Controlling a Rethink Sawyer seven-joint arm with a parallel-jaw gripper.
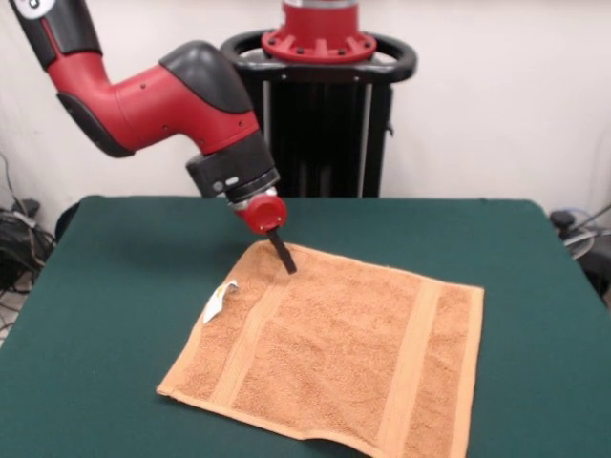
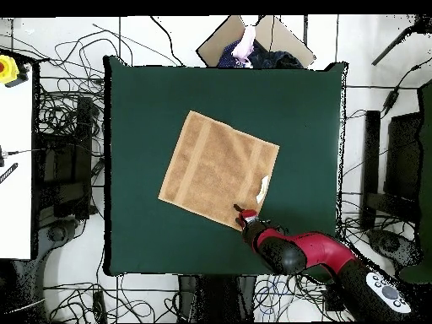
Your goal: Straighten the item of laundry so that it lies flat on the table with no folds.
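Observation:
The item of laundry is an orange-tan towel spread out on the dark green table, turned at an angle to the table's edges. Two flat woven bands run across it and a small white tag sticks out at one edge. No fold shows in either view. My gripper points down at the towel's far corner in the front view, its dark tip touching or just above the cloth. Only one dark tip shows, so its state is unclear.
The red and black arm reaches in over the table's robot side. Pink and dark cloths in a cardboard box show beyond the opposite table edge in the overhead view. Cables lie on the floor all around the table.

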